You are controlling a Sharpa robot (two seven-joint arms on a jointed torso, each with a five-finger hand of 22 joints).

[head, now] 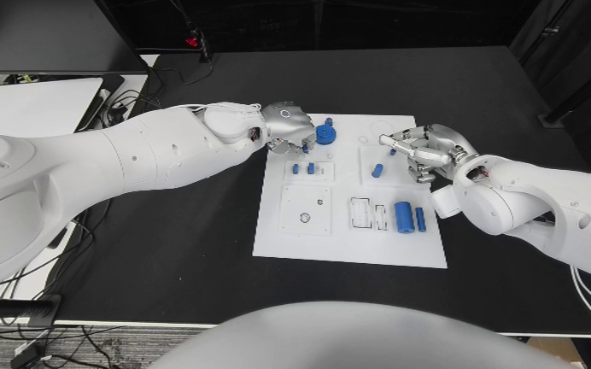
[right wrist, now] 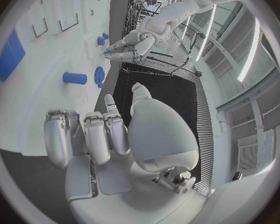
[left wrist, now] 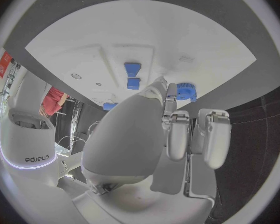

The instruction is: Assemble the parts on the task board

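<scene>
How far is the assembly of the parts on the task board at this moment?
Early stage. Two small blue parts already stand in a block on the task board. The left hand is at the blue gear; the right hand holds nothing visible. Two blue bars and a small cylinder lie loose.

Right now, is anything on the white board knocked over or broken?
Nothing stands out. The blue parts lie neatly on the board, the gear sits by the left hand, and nothing looks broken or spilled.
</scene>
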